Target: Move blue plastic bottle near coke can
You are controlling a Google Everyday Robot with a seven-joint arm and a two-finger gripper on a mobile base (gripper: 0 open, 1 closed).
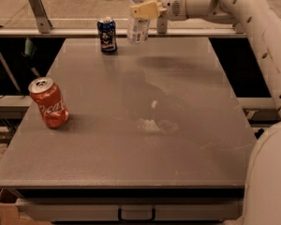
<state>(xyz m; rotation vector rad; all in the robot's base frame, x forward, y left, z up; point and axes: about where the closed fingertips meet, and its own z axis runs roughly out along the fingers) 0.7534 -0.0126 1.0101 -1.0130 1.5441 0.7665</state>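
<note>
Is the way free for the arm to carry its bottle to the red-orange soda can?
Probably yes. The pincer holds the clear plastic water bottle above the grey table's far edge; bare tabletop lies between it and the red-orange soda can. Only the small dark blue can stands near.

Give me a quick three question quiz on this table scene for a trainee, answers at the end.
1. True or false: the red can lies on its side on the table.
2. Which is nearest the bottle? A red can, B blue can, C table's near edge.
3. Fill in: the hand, above the table's far edge, grips the ____.
Key: 1 false, it stands. 2 B. 3 bottle.
</note>
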